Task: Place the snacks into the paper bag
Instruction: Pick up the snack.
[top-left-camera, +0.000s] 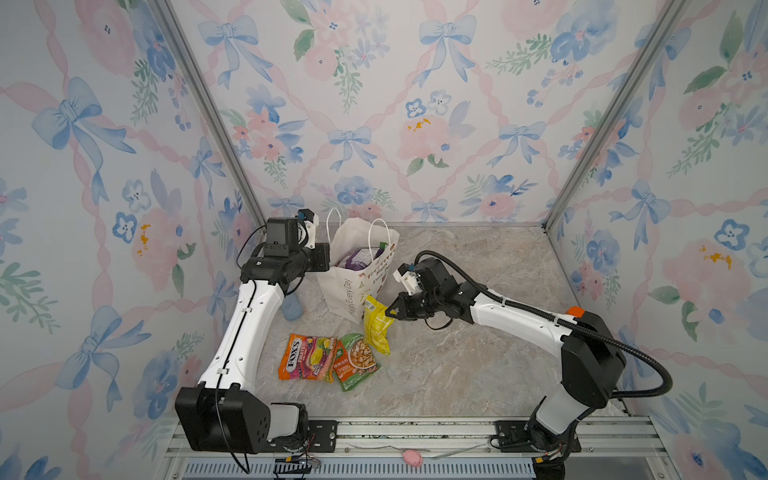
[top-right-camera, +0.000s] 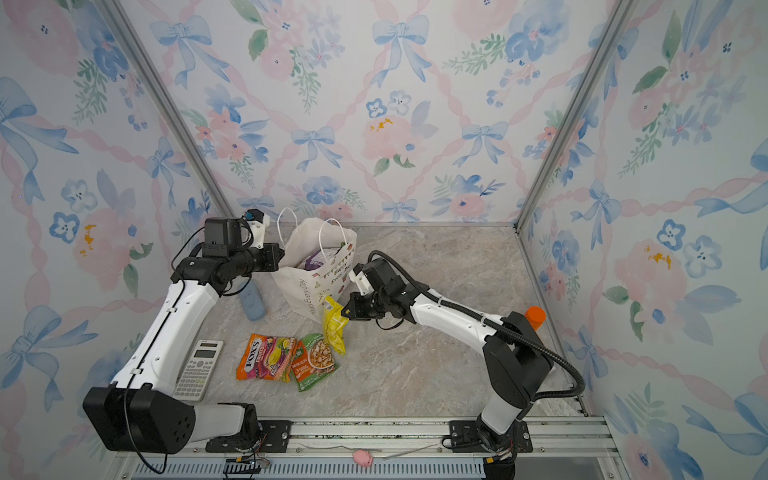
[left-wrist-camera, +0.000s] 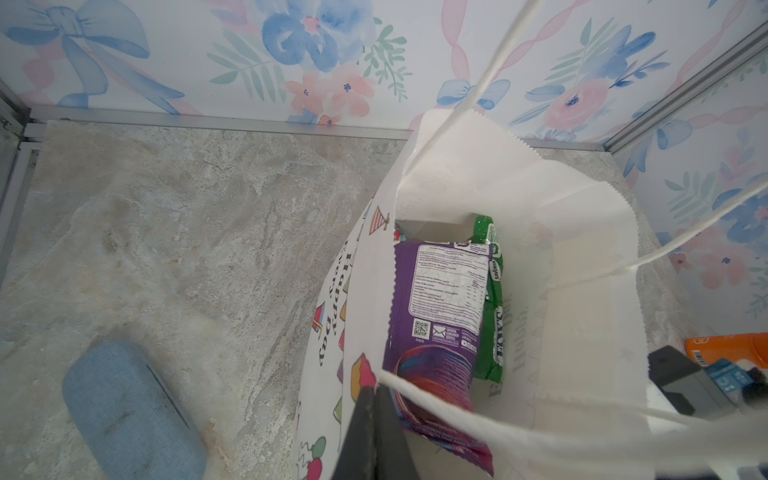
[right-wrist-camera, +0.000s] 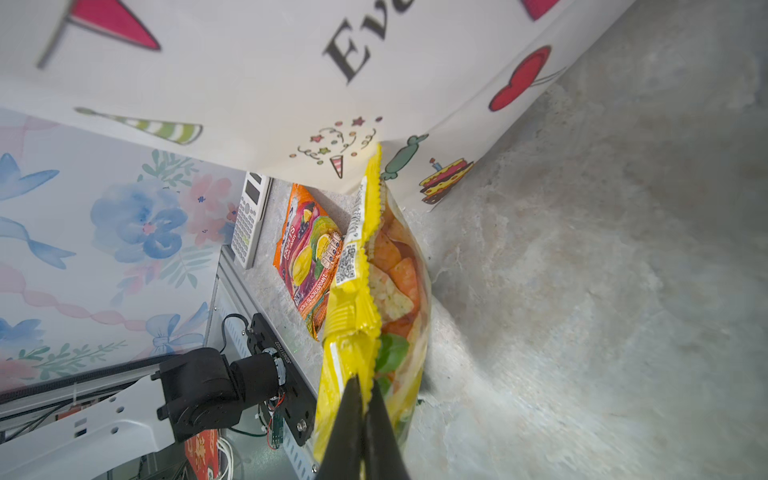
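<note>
The white paper bag (top-left-camera: 345, 291) (top-right-camera: 303, 286) stands open at the back left of the table. My left gripper (left-wrist-camera: 376, 388) is shut on its rim by a cord handle. Inside lie a purple packet (left-wrist-camera: 440, 299) and a green one (left-wrist-camera: 492, 299). My right gripper (top-left-camera: 388, 311) (right-wrist-camera: 362, 384) is shut on the serrated edge of a crinkled yellow packet (top-left-camera: 376, 328) (right-wrist-camera: 361, 299), just in front of the bag; the packet's top end touches the bag's printed face (right-wrist-camera: 249, 83). An orange FOX'S packet (top-left-camera: 309, 357) and a green packet (top-left-camera: 357, 361) lie flat on the table nearer the front.
A blue oblong pouch (top-left-camera: 292, 309) (left-wrist-camera: 129, 411) lies left of the bag under my left arm. A white calculator (top-right-camera: 199, 368) sits at the front left. An orange-capped bottle (top-right-camera: 535, 316) stands behind my right arm. A small pink object (top-left-camera: 412, 457) lies on the front rail.
</note>
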